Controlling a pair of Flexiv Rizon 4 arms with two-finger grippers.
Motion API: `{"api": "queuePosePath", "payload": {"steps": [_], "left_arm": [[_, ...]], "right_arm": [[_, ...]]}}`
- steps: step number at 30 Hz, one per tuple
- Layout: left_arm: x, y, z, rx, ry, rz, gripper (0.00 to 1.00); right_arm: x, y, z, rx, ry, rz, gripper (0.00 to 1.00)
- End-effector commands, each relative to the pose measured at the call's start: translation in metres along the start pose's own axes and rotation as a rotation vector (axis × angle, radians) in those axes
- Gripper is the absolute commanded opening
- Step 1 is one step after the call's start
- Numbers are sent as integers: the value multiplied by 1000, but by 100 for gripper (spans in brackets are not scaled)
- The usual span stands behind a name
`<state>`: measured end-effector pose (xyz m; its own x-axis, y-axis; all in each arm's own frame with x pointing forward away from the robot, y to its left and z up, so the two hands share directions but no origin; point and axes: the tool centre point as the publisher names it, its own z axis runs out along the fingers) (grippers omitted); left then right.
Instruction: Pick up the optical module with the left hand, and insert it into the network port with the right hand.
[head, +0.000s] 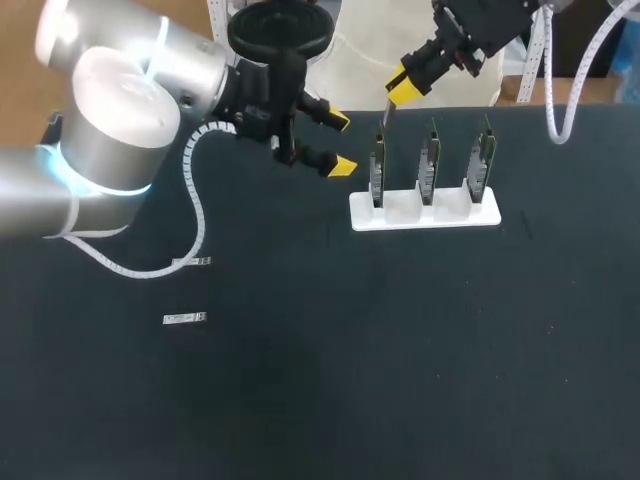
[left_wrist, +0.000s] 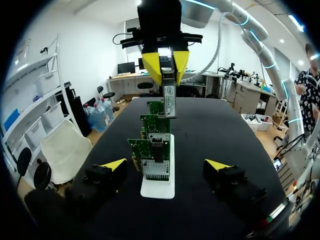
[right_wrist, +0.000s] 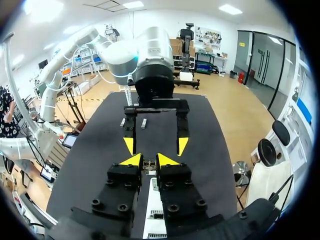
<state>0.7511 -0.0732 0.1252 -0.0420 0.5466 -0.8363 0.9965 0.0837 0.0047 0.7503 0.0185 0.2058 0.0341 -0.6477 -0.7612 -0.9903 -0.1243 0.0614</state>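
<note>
My right gripper (head: 405, 88) is shut on a slim silver optical module (head: 386, 118), holding it upright just above the leftmost of three green boards (head: 377, 172) with network ports. In the left wrist view the module (left_wrist: 170, 98) hangs from those fingers over the far board of the row. In the right wrist view it (right_wrist: 149, 164) shows between my right gripper's own tips (right_wrist: 148, 160). My left gripper (head: 341, 144) is open and holds nothing, just left of the boards, facing along the row (left_wrist: 165, 165).
The boards stand in a white holder (head: 425, 215) at the back middle of the dark table. Two more silver modules (head: 190, 262) (head: 185, 318) lie flat on the left part of the table, under my left arm.
</note>
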Motion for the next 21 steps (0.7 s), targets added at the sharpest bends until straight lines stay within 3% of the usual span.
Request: {"api": "queuePosePath", "payload": {"steps": [1, 21], "left_arm": [[1, 3, 2, 1, 24, -11, 100], [6, -7, 15, 33, 70, -31, 100]], "right_arm": [[0, 2, 1, 4, 2, -1, 0], [1, 3, -2, 10, 22, -10, 0]]}}
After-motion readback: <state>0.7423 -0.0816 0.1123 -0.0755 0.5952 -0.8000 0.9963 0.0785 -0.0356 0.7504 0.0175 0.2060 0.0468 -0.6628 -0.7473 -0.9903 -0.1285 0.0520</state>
